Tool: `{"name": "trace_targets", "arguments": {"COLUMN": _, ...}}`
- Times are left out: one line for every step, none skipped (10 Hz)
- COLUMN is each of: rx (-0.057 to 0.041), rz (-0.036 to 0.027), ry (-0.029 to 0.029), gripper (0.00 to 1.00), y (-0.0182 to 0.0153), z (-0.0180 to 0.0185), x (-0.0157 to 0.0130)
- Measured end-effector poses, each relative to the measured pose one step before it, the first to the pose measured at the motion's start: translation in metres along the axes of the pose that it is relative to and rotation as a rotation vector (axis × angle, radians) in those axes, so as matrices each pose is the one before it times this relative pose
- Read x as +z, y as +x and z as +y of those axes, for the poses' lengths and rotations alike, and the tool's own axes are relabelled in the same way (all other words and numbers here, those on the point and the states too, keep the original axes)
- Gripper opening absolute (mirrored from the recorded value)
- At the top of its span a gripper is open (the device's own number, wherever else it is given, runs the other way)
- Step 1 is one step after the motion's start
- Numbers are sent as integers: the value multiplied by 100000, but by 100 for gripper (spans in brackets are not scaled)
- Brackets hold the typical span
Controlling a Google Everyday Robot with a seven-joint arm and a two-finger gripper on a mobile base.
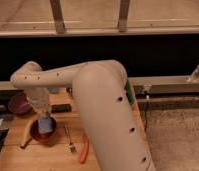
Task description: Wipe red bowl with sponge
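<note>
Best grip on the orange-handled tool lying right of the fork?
A judgement: take the orange-handled tool across the middle of its handle, coming straight down from above. It lies flat on the wooden table, long and narrow, apart from the metal fork. The gripper is over the round orange-red bowl.

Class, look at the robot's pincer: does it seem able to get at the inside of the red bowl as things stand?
Probably yes. The pincer hangs right over the red bowl with the sponge at its tip, already down at the bowl's opening. Nothing lies between them; the fork and banana sit beside the bowl.
</note>
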Motion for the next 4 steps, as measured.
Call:
{"name": "trace_targets", "arguments": {"rx": -1356, "rz": -138, "ry": 126, "gripper": 0, "y": -245, "z": 281, "x": -108}}
{"name": "trace_targets", "arguments": {"rx": -2666, "rz": -787, "ry": -755, "gripper": 0, "y": -78, "z": 620, "x": -256}}
{"name": "trace_targets", "arguments": {"rx": -3039, "rz": -1402, "ry": -1406, "gripper": 0, "y": 89, "z": 939, "x": -279}}
{"name": "trace_targets", "arguments": {"rx": -1263, "rz": -711, "ry": -602, "gripper": 0, "y": 23, "z": 469, "x": -194}}
